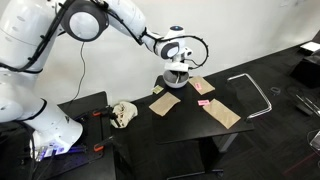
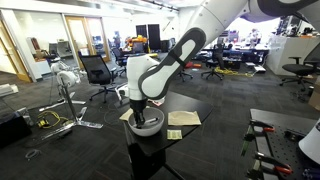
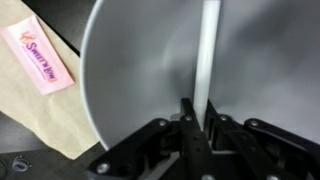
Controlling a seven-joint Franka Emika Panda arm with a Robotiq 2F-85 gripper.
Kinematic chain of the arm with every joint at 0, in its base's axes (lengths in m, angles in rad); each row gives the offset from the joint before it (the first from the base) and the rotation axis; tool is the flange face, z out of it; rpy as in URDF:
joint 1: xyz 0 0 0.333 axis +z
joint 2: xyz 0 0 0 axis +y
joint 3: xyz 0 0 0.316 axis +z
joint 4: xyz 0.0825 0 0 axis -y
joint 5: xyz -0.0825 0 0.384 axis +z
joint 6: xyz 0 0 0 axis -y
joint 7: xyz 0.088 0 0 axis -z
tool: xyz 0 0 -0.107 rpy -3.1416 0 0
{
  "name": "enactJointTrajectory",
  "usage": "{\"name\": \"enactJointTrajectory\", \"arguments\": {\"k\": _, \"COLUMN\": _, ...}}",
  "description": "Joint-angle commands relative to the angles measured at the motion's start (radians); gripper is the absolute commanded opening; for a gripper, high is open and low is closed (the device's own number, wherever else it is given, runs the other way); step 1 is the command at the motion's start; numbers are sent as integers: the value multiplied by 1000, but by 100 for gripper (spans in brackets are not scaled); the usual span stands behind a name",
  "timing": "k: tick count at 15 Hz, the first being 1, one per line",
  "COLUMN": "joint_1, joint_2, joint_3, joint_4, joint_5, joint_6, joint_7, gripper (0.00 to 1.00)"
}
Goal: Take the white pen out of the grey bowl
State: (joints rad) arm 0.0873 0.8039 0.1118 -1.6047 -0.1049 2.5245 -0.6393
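Pinching white pen at its near end with gripper, fingers pressed almost together on it. Holding it down inside grey bowl, long axis running straight away from pincer toward far rim. Probably needing a straight-up lift to clear rim. Ignoring pink packet at left, outside bowl.

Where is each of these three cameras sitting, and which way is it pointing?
Exterior view: beyond the table, facing across it; arm reaches over the bowl.
Exterior view: near the table's edge, facing the office; arm fills the middle.
Wrist view: straight above the bowl and pen; end effector shows.
All three share the bowl.
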Motion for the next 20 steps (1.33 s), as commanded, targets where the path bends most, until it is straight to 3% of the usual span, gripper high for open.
{"name": "enactJointTrajectory", "arguments": {"k": 1, "joint_1": 1, "joint_2": -43, "joint_3": 4, "joint_4": -26, "joint_5": -33, "joint_6": -27, "joint_7": 63, "gripper": 3}}
{"name": "enactJointTrajectory", "arguments": {"k": 12, "joint_1": -47, "joint_2": -345, "joint_3": 65, "joint_4": -239, "joint_5": 4, "joint_6": -76, "joint_7": 51, "gripper": 3}}
{"name": "enactJointTrajectory", "arguments": {"k": 20, "joint_1": -143, "joint_2": -532, "joint_3": 28, "joint_4": -377, "joint_5": 110, "joint_6": -15, "joint_7": 62, "gripper": 3}}
